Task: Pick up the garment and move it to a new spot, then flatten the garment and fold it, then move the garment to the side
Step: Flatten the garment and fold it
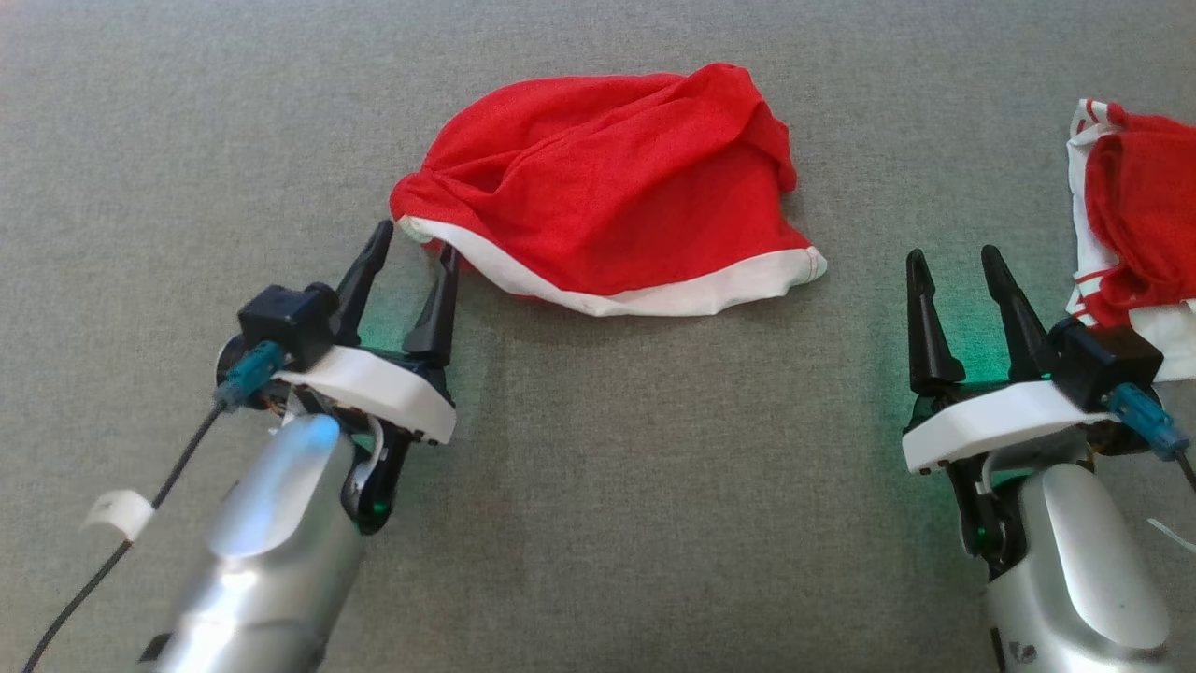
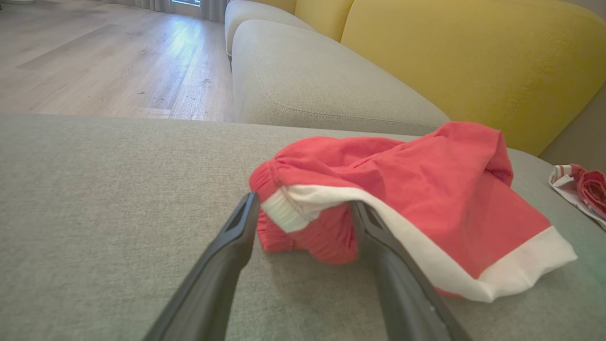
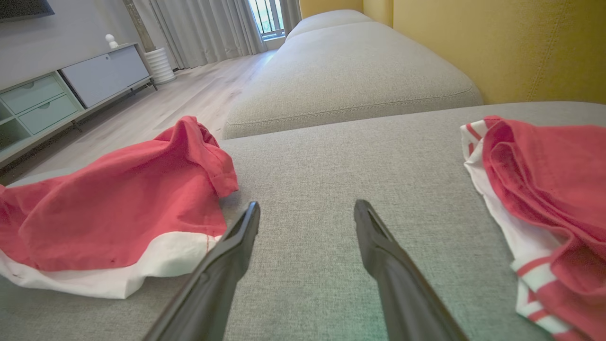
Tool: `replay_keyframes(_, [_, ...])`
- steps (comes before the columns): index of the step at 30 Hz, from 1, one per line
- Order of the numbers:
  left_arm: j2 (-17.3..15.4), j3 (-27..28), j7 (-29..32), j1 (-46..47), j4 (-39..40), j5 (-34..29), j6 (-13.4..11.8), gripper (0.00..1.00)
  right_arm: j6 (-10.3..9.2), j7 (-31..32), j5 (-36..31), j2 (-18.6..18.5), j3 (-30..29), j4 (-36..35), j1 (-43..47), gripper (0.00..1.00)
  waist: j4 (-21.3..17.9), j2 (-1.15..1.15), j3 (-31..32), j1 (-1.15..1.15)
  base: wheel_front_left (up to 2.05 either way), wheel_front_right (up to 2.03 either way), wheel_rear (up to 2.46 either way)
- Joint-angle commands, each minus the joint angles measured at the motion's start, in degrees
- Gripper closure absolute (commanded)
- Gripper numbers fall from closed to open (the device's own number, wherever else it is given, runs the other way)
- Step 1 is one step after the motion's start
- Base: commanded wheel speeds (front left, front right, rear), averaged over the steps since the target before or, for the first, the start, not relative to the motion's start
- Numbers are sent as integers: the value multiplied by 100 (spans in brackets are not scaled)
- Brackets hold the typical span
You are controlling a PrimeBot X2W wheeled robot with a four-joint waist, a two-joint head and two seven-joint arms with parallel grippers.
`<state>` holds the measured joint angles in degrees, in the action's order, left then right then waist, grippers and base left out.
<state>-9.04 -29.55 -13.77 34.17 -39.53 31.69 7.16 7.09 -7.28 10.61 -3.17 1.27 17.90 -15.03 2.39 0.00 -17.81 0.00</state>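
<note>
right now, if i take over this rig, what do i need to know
Left gripper: jaws open, set around a white-banded corner of the red garment, not closed on it.
Right gripper: jaws open, empty, over the bare grey cushion, between that garment and a second red-and-white garment at the right.
Done: nothing visibly; the red garment lies crumpled.
To do: grip, move, flatten, fold, set aside.

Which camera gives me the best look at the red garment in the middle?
Head view: the whole red garment lies crumpled on the grey cushion, outline complete. In the left wrist view the open left claw fingers cover part of its near corner; the right wrist view crops one end.
</note>
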Motion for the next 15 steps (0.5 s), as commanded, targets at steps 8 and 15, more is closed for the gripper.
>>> replay_keyframes(8, [-424, -138, -83, 303, 280, 529, 32, 0, 40, -15, 39, 29, 143, -132, -193, 0, -18, 0, -33, 0, 0, 0, 0])
replay_keyframes(15, [-485, -437, 121, 462, 329, 1322, 32, 0, 40, -17, 41, 29, 162, -128, -233, 0, -63, 0, -86, 0, 0, 0, 0])
